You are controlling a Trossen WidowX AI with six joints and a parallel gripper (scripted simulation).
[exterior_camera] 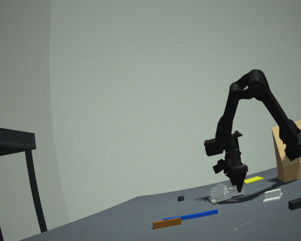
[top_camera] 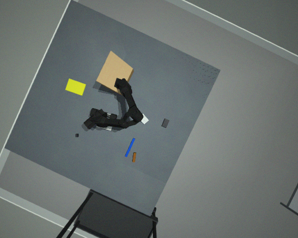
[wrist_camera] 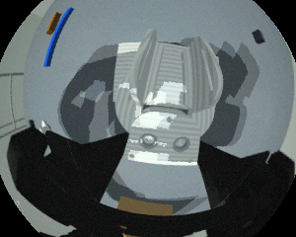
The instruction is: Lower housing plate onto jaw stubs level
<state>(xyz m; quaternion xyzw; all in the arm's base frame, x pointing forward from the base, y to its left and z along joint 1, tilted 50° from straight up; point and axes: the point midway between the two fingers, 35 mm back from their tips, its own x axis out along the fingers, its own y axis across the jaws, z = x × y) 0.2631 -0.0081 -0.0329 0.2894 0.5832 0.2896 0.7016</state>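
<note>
grasping the pale housing plate (exterior_camera: 232,194) (wrist_camera: 163,130) in the gripper (exterior_camera: 239,191) (wrist_camera: 163,140), between its fingers; below, seeing a blue-grey surface (top_camera: 154,84) (exterior_camera: 135,210) (wrist_camera: 96,32); behind, a plain grey-green wall (exterior_camera: 135,90).

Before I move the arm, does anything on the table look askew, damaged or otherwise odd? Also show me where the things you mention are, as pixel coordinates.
Nothing stands out as damaged or spilled. The plate (wrist_camera: 164,132) is between the jaws (exterior_camera: 239,191) (wrist_camera: 164,150); whether it sits level, I cannot tell.

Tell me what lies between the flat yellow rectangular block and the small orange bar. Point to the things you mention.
In the top view, the black jointed robot arm (top_camera: 110,122) (exterior_camera: 230,111) crosses that stretch, then the long thin blue bar (top_camera: 129,147) (exterior_camera: 199,214) (wrist_camera: 57,38) lies nearer the orange bar (top_camera: 134,157) (exterior_camera: 167,223) (wrist_camera: 53,23).
</note>
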